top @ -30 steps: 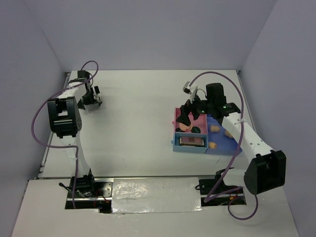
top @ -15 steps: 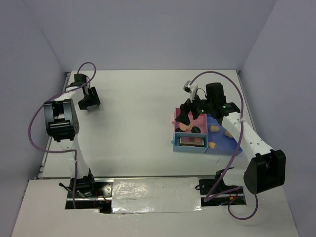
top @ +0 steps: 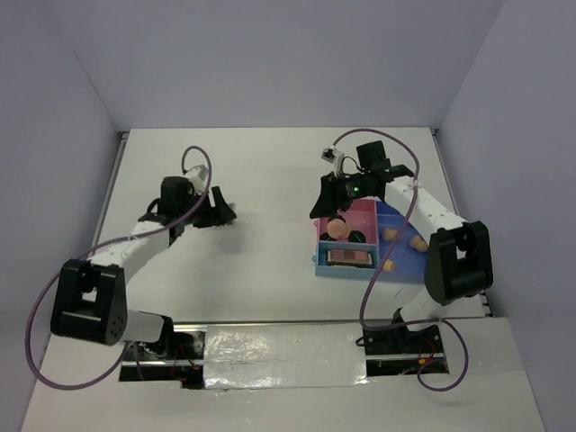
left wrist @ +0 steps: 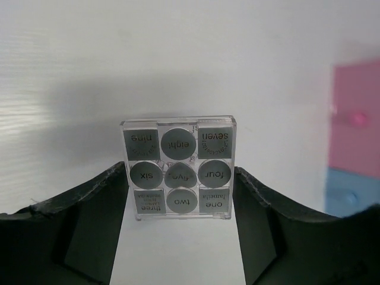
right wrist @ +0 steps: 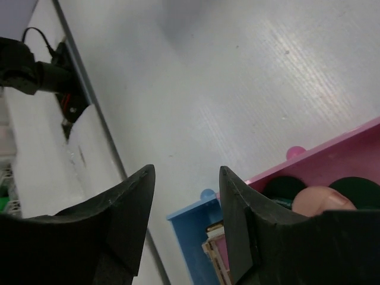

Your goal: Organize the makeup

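Note:
My left gripper [left wrist: 180,173] is shut on a clear square palette [left wrist: 178,169] of grey pans, its fingers pressed on the palette's two sides. In the top view the left gripper [top: 220,216] hangs over the table's left middle. My right gripper [top: 324,202] hovers over the tray's far left corner; its jaws [right wrist: 186,172] stand open with nothing between them. The pink section holds a peach pad [top: 337,227] and a dark green disc [top: 357,237]. Another palette [top: 349,256] lies in the front blue section. Peach sponges [top: 391,234] lie in the right blue section.
The pink-and-blue tray [top: 378,209] stands right of the table's middle; its edge [left wrist: 356,119] shows at the right of the left wrist view. Grey walls close the table on three sides. A taped strip [top: 279,346] runs along the near edge between the arm bases.
The left arm has swung from the far left corner toward the table's middle, with its jaws now shut on the palette. The right gripper's jaws have narrowed and it has shifted slightly left over the tray.

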